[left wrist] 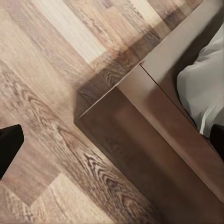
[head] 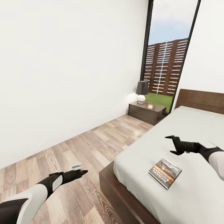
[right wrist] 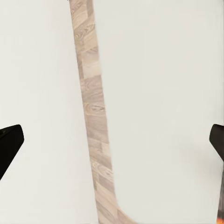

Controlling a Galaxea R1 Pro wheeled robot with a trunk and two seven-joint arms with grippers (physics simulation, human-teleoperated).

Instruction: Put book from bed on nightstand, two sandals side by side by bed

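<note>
The book [head: 165,173], dark-covered with an orange band, lies flat on the light-grey mattress of the bed [head: 193,130] near its foot corner. My right gripper [head: 172,144] hovers open just above the mattress, a short way beyond the book toward the headboard, with nothing between its fingers. My left gripper [head: 80,168] is open and empty over the wood floor, beside the bed's foot corner. In the left wrist view, the dark bed frame corner [left wrist: 154,135] lies below the spread fingertips [left wrist: 9,149]. The nightstand [head: 147,112] stands by the window, left of the headboard. A pale sandal lies on the floor just beyond my left gripper.
A black-shaded lamp with a white base [head: 141,91] and a small pale object stand on the nightstand. A white wall [head: 62,77] runs along the left, leaving a strip of wood floor [head: 93,140] between it and the bed. The tall window [head: 168,62] is at the back.
</note>
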